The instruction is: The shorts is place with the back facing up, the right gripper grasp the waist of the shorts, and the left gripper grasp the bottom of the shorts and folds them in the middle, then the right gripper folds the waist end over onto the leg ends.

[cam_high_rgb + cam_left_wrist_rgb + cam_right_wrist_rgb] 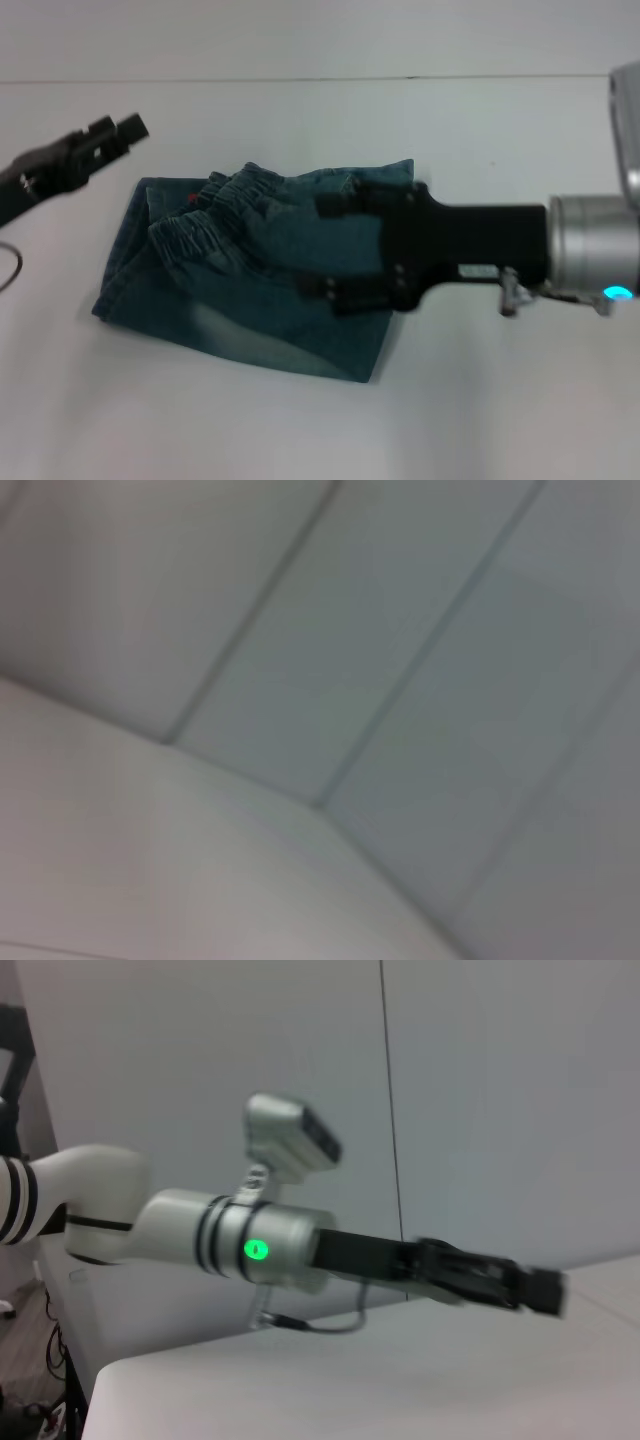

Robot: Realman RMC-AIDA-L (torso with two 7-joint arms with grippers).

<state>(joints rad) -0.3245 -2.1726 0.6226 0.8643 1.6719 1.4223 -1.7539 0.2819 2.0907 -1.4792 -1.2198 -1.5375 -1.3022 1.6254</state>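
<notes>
Reaching over the folded shorts on the white table, our right gripper hovers with fingers spread wide, gripping nothing. Our left gripper hangs clear beyond the shorts' far corner, fingers partly open and empty.

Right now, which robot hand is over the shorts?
The right hand, the black one with a small white label, is over the shorts. The left hand hangs off beside them, above bare table.
</notes>
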